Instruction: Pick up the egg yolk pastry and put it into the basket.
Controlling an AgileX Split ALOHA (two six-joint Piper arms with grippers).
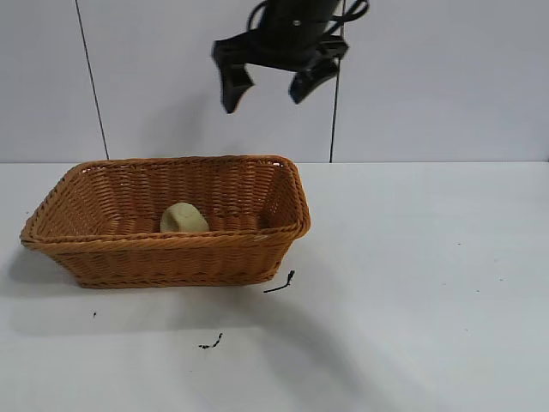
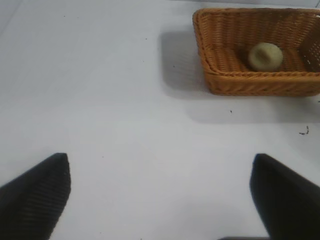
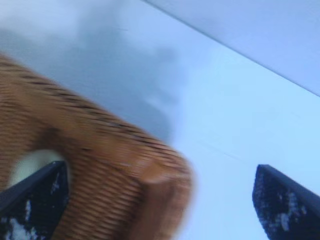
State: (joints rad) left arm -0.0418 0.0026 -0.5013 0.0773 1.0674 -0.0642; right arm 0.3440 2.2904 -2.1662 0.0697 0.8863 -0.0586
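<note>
Egg yolk pastry [image 1: 184, 218] lying inside basket [image 1: 103, 254], on floor near front wall, tipped partly on edge. Basket resting on white table [image 1: 429, 283]. Right gripper [image 1: 269, 86] high above basket's rear right corner, fingers spread wide, holding nothing. Left gripper [image 2: 160, 192] over bare table well apart from basket, fingers wide apart, empty. Few dark specks [image 1: 280, 283] on table before basket.

A smooth white tabletop [image 1: 429, 283] meets a pale grey back wall [image 1: 446, 77] crossed by two thin dark vertical cables [image 1: 92, 81], and two small black scraps [image 1: 280, 282] lie on the table surface.
</note>
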